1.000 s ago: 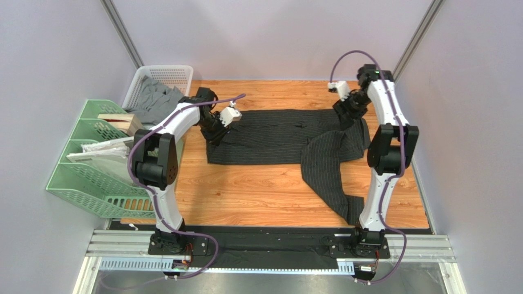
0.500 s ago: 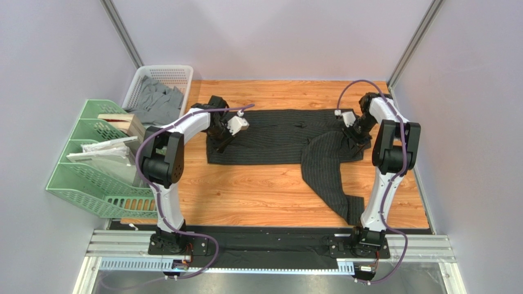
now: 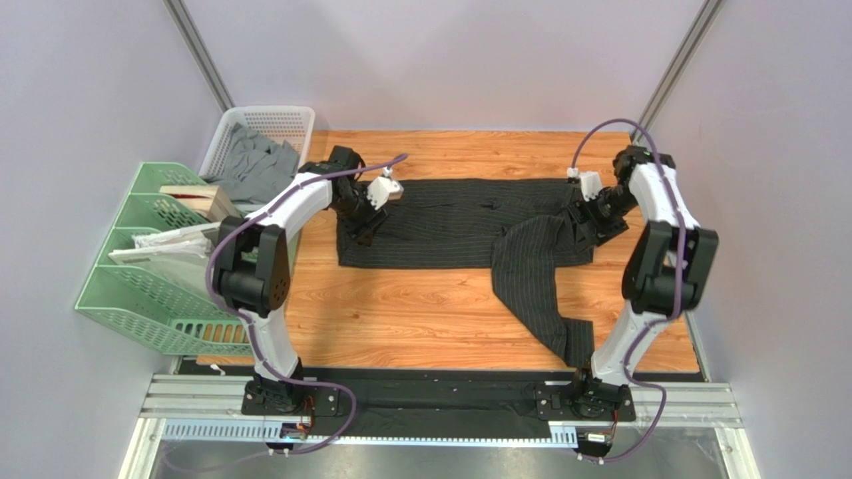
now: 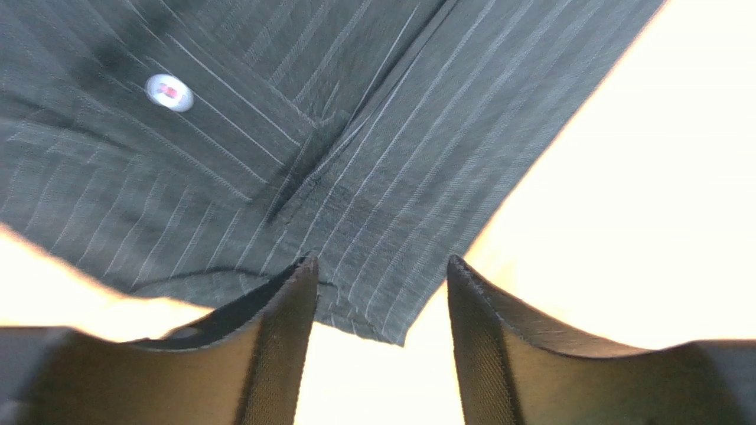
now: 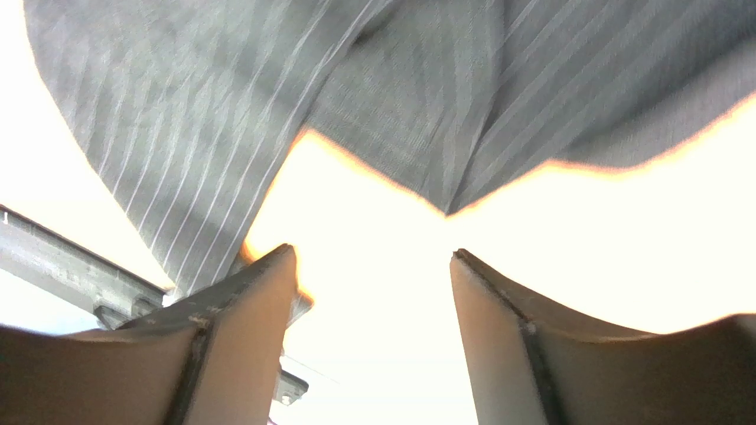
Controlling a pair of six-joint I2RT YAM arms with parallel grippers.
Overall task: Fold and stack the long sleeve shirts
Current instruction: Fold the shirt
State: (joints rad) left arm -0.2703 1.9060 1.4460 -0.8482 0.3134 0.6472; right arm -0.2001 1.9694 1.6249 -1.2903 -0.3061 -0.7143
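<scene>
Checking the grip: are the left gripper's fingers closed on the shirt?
No, the left wrist view shows the left gripper open, a corner of the shirt lying in the gap between its jaws.

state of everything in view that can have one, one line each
pinstripe shirt: spread flat on the table, not folded small
sleeve: trails toward the near edge
left gripper: open, over a corner of the shirt, holding nothing
right gripper: open, by the shirt's edge, holding nothing
white basket: holds a crumpled grey garment
green file rack: holds papers
</scene>
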